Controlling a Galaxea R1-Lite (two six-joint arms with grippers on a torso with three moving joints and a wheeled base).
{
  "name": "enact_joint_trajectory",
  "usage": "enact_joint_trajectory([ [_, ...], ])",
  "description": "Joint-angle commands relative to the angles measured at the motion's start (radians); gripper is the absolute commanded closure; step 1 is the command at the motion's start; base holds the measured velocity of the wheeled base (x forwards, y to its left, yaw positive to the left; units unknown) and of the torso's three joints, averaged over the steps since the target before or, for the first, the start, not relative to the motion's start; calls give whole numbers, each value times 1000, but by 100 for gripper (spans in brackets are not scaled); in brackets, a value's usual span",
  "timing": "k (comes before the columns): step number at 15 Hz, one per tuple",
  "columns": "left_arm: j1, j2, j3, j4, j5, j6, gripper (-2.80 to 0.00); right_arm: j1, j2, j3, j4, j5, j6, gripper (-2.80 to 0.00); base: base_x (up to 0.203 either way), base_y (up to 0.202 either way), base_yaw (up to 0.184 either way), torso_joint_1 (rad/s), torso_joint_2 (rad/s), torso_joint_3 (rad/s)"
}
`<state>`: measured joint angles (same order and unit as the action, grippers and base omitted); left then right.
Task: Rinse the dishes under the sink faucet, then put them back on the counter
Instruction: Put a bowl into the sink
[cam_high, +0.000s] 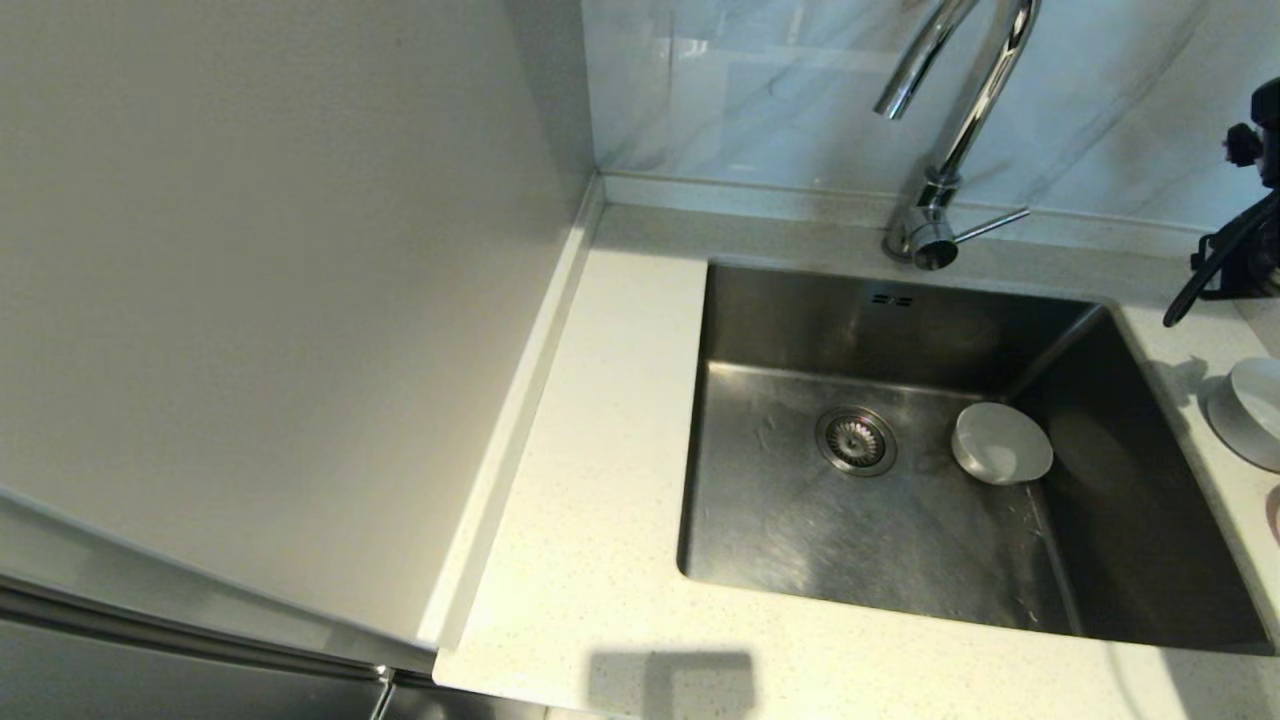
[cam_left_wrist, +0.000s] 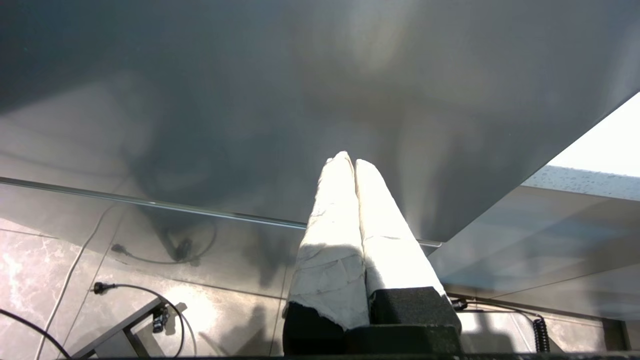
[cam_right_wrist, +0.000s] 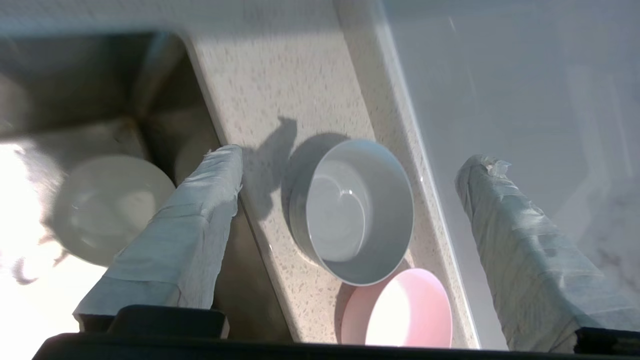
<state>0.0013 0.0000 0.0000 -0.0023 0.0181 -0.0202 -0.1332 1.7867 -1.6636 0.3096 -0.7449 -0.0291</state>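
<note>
Hovering over the counter (cam_right_wrist: 280, 90) to the right of the sink (cam_high: 800, 520), my right gripper (cam_right_wrist: 350, 165) is standing with its two taped fingers (cam_right_wrist: 190, 220) spread wide and holding nothing. I am looking down between them at a pale grey-white bowl (cam_right_wrist: 350, 210) sitting upright on the speckled stone, with a pale pink bowl (cam_right_wrist: 405, 310) just beside it, the two rims seeming to meet. Both are lying close to the raised rim at the edge of the worktop. In the head view I am catching only the black bulk of the right arm (cam_high: 1245, 240) at the far right edge, above the grey-white bowl's place on the counter. A white bowl (cam_high: 1000, 442) is resting upright on the floor of the steel basin, right of the round drain strainer (cam_high: 856, 440) and apart from it. The chrome faucet (cam_high: 950, 130) is rising behind the sink, its spout curving over the basin and its thin side lever (cam_high: 990, 225) pointing right. My left gripper (cam_left_wrist: 354, 165) is hanging parked low beside a grey cabinet panel (cam_left_wrist: 250, 100), its taped fingers pressed together on nothing
</note>
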Motion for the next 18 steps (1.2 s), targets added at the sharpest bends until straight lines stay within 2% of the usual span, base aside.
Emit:
enact_joint_trajectory([
  [1, 0, -3, 0, -1, 0, 0, 0, -3, 48, -10, 15, -11, 2, -280, 0, 0, 0, 0, 0, 0],
  [4, 0, -3, 0, -1, 0, 0, 0, -9, 78, -7, 57, -11, 35, -280, 0, 0, 0, 0, 0, 0],
  [8, 0, -3, 0, -1, 0, -1, 0, -14, 125, -31, 157, -2, 152, -280, 0, 0, 0, 0, 0, 0],
  [12, 0, -3, 0, -1, 0, 0, 0, -62, 192, -56, 163, 31, 204, -280, 0, 0, 0, 0, 0, 0],
  [15, 0, -3, 0, -1, -1, 0, 0, -128, 244, -98, 164, 73, 251, -280, 0, 0, 0, 0, 0, 0],
  [18, 0, -3, 0, -1, -1, -1, 0, -154, 255, -117, 190, 186, 350, -280, 0, 0, 0, 0, 0, 0],
])
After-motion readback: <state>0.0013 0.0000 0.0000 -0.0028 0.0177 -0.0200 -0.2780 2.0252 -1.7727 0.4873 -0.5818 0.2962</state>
